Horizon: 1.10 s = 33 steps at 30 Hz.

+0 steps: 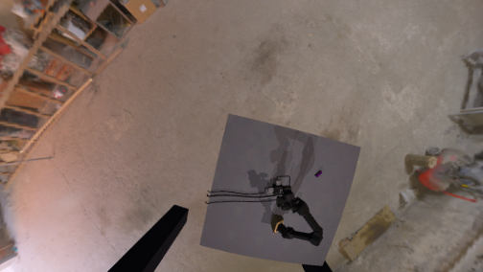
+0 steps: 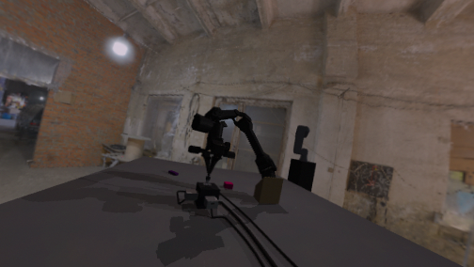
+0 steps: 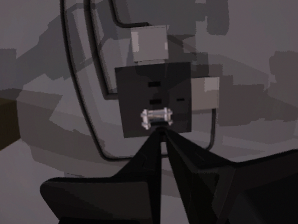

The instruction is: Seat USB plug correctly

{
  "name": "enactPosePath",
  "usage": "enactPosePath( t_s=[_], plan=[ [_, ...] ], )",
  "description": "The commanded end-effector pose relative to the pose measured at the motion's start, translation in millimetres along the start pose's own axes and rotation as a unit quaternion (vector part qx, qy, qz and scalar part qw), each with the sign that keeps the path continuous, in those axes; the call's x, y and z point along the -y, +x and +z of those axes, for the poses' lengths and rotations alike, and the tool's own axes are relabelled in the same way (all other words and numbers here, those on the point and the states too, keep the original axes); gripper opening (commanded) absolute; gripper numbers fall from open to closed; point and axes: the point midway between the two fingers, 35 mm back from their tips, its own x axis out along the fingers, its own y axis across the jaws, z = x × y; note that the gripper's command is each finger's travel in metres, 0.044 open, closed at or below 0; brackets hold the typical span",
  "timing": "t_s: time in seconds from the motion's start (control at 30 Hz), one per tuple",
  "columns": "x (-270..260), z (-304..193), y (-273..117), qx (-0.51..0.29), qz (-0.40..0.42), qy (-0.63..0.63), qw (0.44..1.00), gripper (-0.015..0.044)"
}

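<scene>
No writing legible anywhere. Three black cables (image 3: 75, 63) at left, curving round the power cube (image 3: 154, 98) on the grey surface (image 3: 266, 23). Small silvery USB plug (image 3: 156, 119) over the cube's dark top (seating depth unclear), pinched in the closed hand (image 3: 161, 137).

Brick wall (image 2: 71, 108) left, bright lamp (image 2: 119, 47) overhead, stained concrete floor (image 1: 201, 62), cluttered wooden shelving (image 1: 43, 62).

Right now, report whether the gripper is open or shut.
Shut on the USB plug. In the wrist view the gripper fingers meet at the silver plug over the power cube. Whether the plug is seated: cannot tell.
</scene>
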Motion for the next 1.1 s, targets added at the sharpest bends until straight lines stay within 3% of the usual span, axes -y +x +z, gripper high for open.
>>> enactPosePath(
  t_s=[0.0,1.07],
  plan=[
    [-0.3,0.7,0.8,0.004,0.001,-0.002,1.0,0.0],
    [-0.3,0.4,4.7,0.004,0.001,-0.002,1.0,0.0]
  ],
)
